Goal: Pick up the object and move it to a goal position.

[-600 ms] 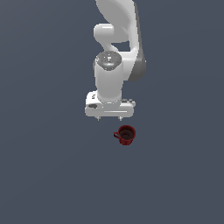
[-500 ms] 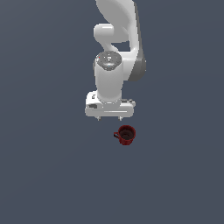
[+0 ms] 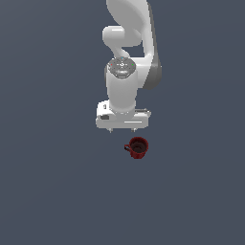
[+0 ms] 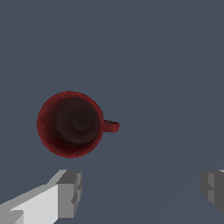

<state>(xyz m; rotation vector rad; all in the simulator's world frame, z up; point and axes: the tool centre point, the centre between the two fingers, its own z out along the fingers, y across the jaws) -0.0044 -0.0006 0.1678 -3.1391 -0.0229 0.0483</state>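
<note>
Item one: we record a small dark red glossy mug (image 3: 138, 148), upright on the plain grey surface (image 3: 48, 191), mouth open to the wrist view, dark inside, its loop handle (image 4: 111, 126) projecting from one side.

Item two: we record the end effector (image 3: 122, 130) of the white arm (image 3: 130, 52), hanging above the surface with its fingers (image 4: 70, 192) spread wide apart and nothing between them. In the exterior view the mug lies just below it and slightly toward that view's right, apart from both fingers. In the wrist view (image 4: 142, 188) the mug sits outside the gap between the fingers, near one of them, untouched.
</note>
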